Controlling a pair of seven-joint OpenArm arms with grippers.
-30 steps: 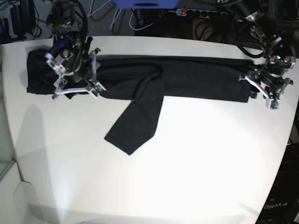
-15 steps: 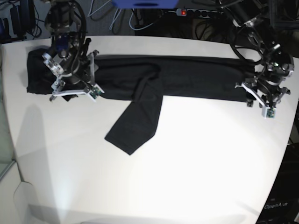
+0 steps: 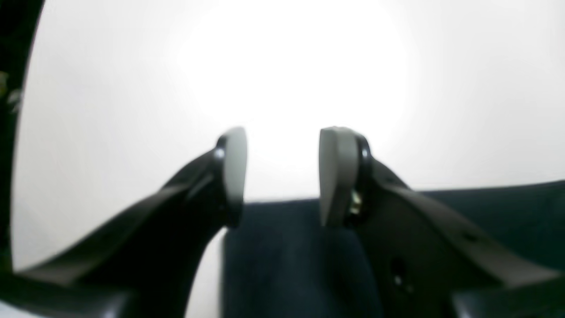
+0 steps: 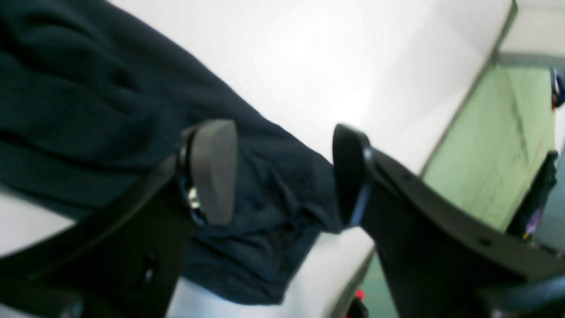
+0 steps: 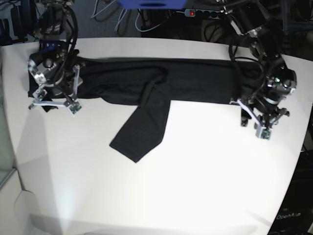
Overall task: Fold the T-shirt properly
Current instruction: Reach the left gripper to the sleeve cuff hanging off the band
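Observation:
The black T-shirt (image 5: 195, 81) lies in a long folded band across the back of the white table (image 5: 195, 176), with one sleeve (image 5: 142, 129) slanting toward the front. My right gripper (image 5: 53, 105) hangs open over the band's left end, and the dark cloth (image 4: 88, 110) lies under and between its fingers (image 4: 214, 168) without being pinched. My left gripper (image 5: 253, 126) is open at the front edge of the band's right end. In the left wrist view the shirt's edge (image 3: 287, 256) lies just below the pale pads (image 3: 234, 168), with bare table beyond.
A power strip (image 5: 190, 13) and cables lie behind the table's back edge. The table's right edge curves close past my left arm. In the right wrist view the table's corner and a green floor (image 4: 494, 145) show beyond the shirt's end.
My right gripper has moved left along the shirt to its left end. My left gripper has moved left and toward the front, from beyond the right end to its front edge. Both stayed open.

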